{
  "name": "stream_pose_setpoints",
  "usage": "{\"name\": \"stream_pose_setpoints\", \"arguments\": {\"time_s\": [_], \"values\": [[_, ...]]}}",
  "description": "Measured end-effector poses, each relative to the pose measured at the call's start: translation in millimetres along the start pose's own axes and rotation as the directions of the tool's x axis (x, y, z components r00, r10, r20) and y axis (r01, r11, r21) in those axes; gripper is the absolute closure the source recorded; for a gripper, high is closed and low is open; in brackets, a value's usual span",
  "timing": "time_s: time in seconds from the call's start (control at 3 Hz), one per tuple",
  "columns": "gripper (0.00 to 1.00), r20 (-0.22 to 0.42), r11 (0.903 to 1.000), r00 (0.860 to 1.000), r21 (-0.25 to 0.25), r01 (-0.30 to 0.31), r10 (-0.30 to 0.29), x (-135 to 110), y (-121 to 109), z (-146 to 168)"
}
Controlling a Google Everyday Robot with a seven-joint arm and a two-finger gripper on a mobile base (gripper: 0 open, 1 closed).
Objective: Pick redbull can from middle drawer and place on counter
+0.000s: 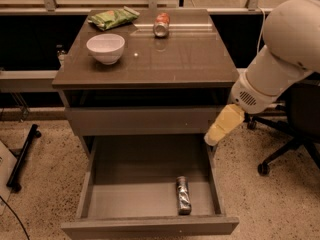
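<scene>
The redbull can [183, 195] lies on its side in the open middle drawer [130, 200], near the front right corner of the tray. The counter [170, 54] tops the cabinet above it. My gripper [220, 128] hangs from the white arm at the right, just above the drawer's right wall and behind the can. It is empty and apart from the can.
On the counter stand a white bowl [105, 48], a green snack bag [112, 18] and a red-and-white soda can [161, 24] lying at the back. A shallower shut drawer [142, 120] sits above the open one. An office chair [292, 134] is at the right; a black stand foot [21, 159] at the left.
</scene>
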State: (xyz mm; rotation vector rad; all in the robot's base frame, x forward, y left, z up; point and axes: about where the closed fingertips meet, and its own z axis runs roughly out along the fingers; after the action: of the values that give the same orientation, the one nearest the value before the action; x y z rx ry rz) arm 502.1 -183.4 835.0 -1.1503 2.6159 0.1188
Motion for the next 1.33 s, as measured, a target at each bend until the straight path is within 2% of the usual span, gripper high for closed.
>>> {"name": "stream_pose_setpoints", "arguments": {"time_s": [0.33,0.67,1.0,1.33], "values": [[0.0,0.012,0.9938,0.996,-0.061,-0.093,0.094,-18.8,-0.6,44.0],[0.0,0.034,0.9786,0.986,-0.134,-0.156,0.162,-38.1,2.2,86.2],[0.0,0.041,0.9561,0.976,-0.215,-0.199,0.213,-50.4,12.2,126.1],[0.0,0.012,0.9264,0.964,-0.28,-0.252,0.266,-51.5,23.5,164.3]]}}
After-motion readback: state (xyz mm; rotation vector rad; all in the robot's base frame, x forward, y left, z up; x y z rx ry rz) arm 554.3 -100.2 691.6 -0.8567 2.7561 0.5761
